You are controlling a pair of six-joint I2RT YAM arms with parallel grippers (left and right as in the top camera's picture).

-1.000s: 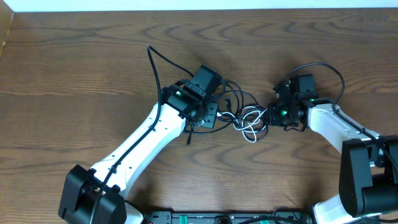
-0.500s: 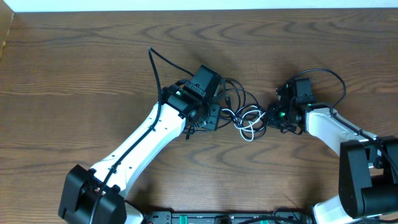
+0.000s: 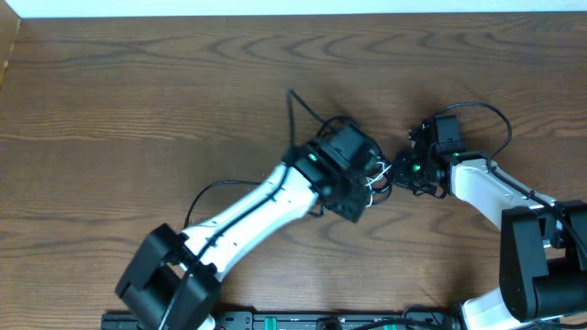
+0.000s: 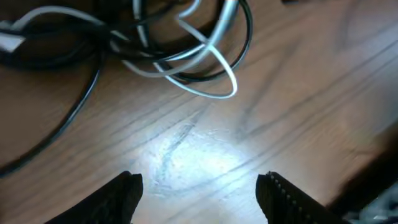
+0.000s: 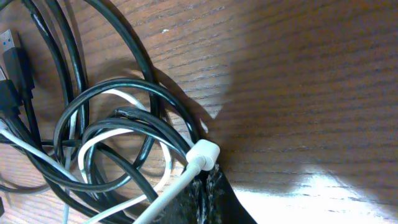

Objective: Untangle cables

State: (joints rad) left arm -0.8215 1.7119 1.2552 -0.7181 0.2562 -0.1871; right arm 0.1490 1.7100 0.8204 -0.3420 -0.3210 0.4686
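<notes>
The cables [image 3: 376, 175] lie in a tangle at mid-table, mostly hidden under my left wrist in the overhead view. In the left wrist view the black and white loops [image 4: 186, 59] lie beyond my left gripper [image 4: 199, 194]. It is open over bare wood, with nothing between its fingers [image 4: 124, 196]. My left gripper [image 3: 354, 190] hangs over the tangle's left part. My right gripper [image 3: 401, 173] sits at the tangle's right edge. Its jaws [image 5: 208, 185] are pressed together. The white cable's plug [image 5: 203, 154] lies across their tips, and I cannot tell if it is pinched. Black loops [image 5: 112, 134] coil just left.
A black USB plug [image 5: 9, 45] lies at the far left of the right wrist view. The right arm's own thick black cable [image 3: 491, 115] arcs above its wrist. The table's back edge [image 3: 275, 13] runs along the top.
My left arm has swung right and now covers most of the tangle, with its jaws wider apart. My right gripper lowered slightly, closed fully, then held still.
</notes>
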